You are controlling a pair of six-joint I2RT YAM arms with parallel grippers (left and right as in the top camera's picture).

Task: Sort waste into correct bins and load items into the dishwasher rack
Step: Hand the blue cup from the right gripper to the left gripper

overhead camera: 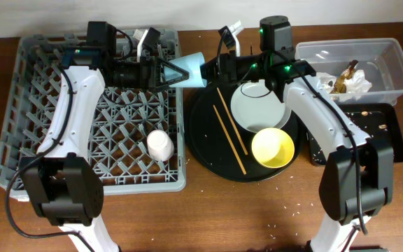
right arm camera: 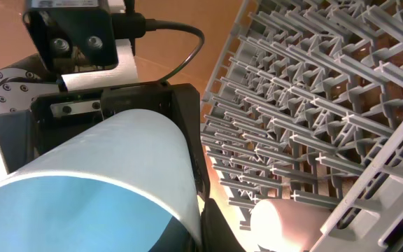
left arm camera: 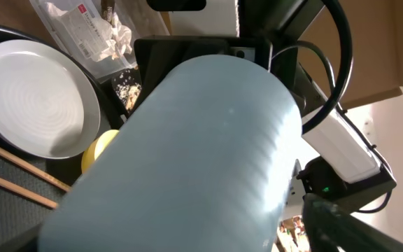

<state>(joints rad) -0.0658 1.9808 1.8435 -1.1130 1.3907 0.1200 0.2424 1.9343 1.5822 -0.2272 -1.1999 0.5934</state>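
Light-blue cup [left arm camera: 187,161] fills both wrist views, hanging at the dishwasher rack's [overhead camera: 12,126] right edge. My left pincer [overhead camera: 182,73] clamps it. I cannot tell my right pincer's [overhead camera: 212,70] grip. I'd free right first, then seat it mouth-down on pegs.

Light-blue cup [right arm camera: 96,182] hogs the lower left, super close up, with the black end of the left arm [right arm camera: 75,49] right behind it. The grey dishwasher rack [right arm camera: 327,105] fills the right side, and a white cup [right arm camera: 268,220] is lying inside near the bottom.
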